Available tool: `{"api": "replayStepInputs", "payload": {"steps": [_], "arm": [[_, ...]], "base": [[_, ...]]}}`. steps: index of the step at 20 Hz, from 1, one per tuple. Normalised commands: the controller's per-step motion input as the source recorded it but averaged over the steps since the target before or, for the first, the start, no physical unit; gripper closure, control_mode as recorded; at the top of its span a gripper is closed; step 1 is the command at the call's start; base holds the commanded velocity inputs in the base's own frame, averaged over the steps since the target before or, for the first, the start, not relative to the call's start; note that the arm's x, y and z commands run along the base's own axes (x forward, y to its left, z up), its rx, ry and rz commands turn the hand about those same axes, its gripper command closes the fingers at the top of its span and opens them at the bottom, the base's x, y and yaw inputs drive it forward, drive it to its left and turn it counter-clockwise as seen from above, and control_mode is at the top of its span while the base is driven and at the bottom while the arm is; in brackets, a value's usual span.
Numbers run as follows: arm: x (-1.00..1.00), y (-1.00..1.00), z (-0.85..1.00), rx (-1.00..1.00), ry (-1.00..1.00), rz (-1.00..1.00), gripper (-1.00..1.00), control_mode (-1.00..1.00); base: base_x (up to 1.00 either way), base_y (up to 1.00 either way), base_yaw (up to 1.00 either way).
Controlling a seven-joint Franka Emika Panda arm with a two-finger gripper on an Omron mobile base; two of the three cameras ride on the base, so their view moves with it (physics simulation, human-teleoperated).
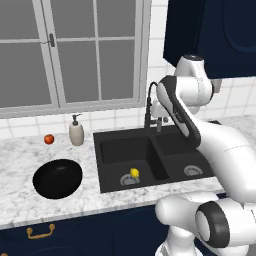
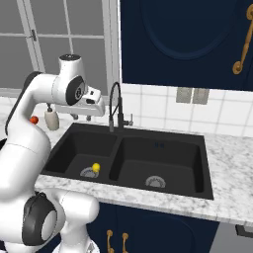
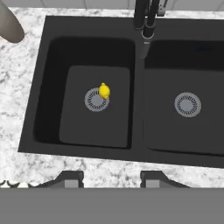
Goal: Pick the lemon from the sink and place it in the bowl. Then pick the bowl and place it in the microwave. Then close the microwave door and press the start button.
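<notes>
- Small bright yellow oval lemon [image 3: 104,91] sits on the silver drain of the matte black double sink's [image 3: 135,131] left basin.
- Two-finger gripper [image 3: 111,179] hovers high above the sink, fingers parted, grasping nothing.
- Risk, my judgement: the round fruit may roll off the drain if nudged, or slip between the pads.

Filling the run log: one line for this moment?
stage: reaching | lemon: on left sink drain | bowl: empty, on counter | fingers: open, empty

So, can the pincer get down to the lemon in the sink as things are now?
Probably yes. The lemon lies uncovered on the drain of the left basin of the sink. The pincer hangs above with its jaws apart and nothing between. The faucet stands off to the side.
</notes>
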Motion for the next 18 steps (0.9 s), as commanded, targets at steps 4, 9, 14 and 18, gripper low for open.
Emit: {"api": "replayStepInputs", "payload": {"steps": [4, 9, 14, 18], "arm": [[-0.26, 0.22, -0.03, -0.03, -0.01, 0.01, -1.0, -1.0], [-0.17, 0.72, -0.36, -0.2, 0.01, 0.0, -1.0, -1.0], [0.0, 0.38, -0.59, -0.14, 0.07, 0.0, -1.0, -1.0], [0.02, 0.03, -0.53, -0.08, 0.15, 0.0, -1.0, -1.0]], "base": [[0.0, 0.0, 0.0], [0.0, 0.0, 0.0], [0.0, 0.0, 0.0], [0.0, 0.0, 0.0]]}}
